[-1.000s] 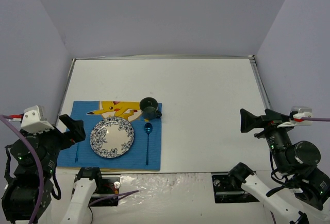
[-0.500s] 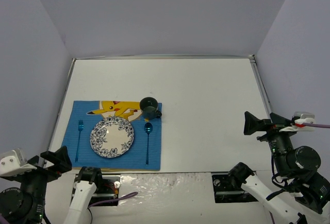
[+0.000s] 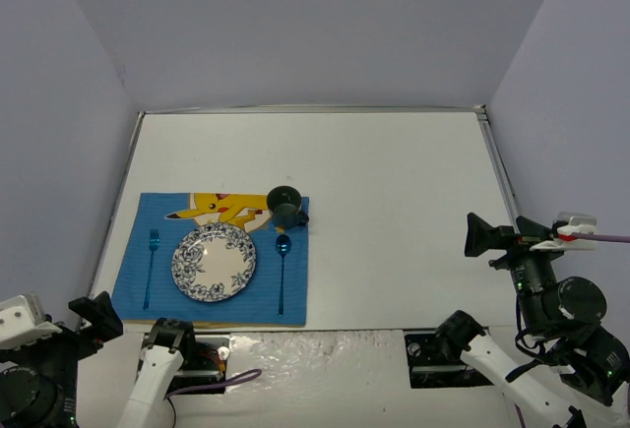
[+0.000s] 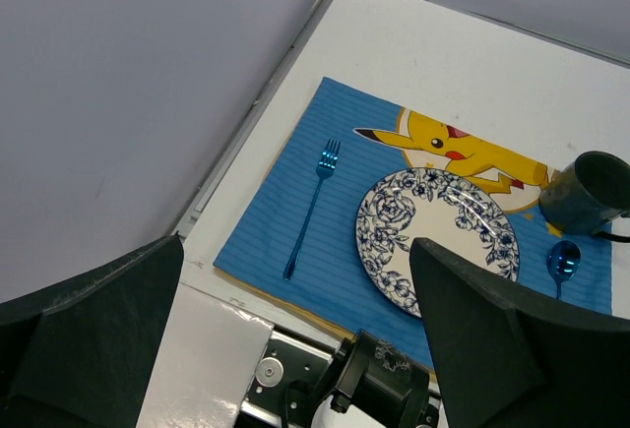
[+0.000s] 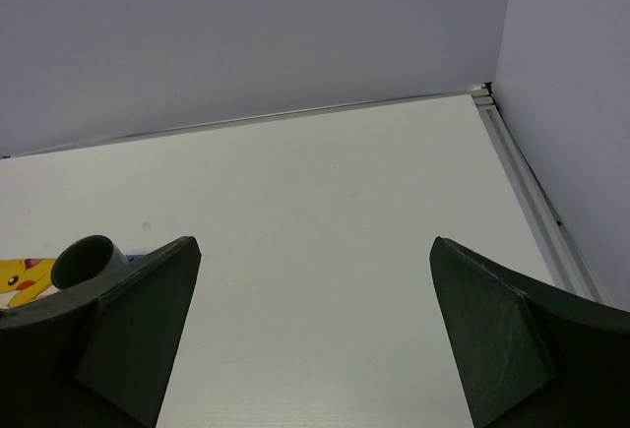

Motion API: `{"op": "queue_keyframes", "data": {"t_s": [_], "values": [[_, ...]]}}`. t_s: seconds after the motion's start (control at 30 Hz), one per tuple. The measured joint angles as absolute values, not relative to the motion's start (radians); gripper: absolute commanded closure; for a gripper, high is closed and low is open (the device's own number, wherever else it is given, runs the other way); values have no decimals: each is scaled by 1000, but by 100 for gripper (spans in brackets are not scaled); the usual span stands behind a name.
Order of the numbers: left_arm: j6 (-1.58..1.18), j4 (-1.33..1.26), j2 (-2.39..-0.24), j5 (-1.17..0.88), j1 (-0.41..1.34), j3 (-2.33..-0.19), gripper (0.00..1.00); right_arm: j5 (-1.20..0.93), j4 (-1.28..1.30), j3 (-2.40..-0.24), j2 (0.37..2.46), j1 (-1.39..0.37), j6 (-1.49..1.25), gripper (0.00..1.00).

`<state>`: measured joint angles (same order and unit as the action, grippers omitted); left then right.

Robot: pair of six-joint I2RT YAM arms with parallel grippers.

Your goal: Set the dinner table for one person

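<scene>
Pulled back within the last second from over the left edge of the placemat (image 3: 133, 285) to the lower left corner of the overhead frame: left pincer (image 3: 95, 311), spread wide, carrying nothing. Uncovered by that retreat: a blue fork (image 3: 151, 269) lying lengthwise on the mat, just left of the patterned plate (image 3: 214, 262). Right of the plate, a blue spoon (image 3: 282, 273); above the spoon, at the mat's upper right corner, a dark mug (image 3: 285, 206). Looks like a finished setting for one, so probably nothing left but parking both arms. Likewise wide and empty, barely shifted, aimed toward the back of the table from the right of the frame: right pincer (image 3: 476, 236). Filling the middle of the overhead frame: the dinner table (image 3: 394, 162), with the setting in its lower left part. Left pincer off the near left corner, well apart from the fork; right pincer over the right margin, well apart from the mug.
</scene>
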<state>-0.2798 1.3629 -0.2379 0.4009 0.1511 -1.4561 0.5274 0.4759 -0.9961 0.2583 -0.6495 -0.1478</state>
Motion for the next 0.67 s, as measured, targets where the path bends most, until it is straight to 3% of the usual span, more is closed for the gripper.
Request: {"op": "queue_keyframes", "data": {"t_s": [0.67], "values": [[-241, 1374, -242, 485, 202, -1510, 3, 535, 438, -957, 279, -662, -128, 0]]}}
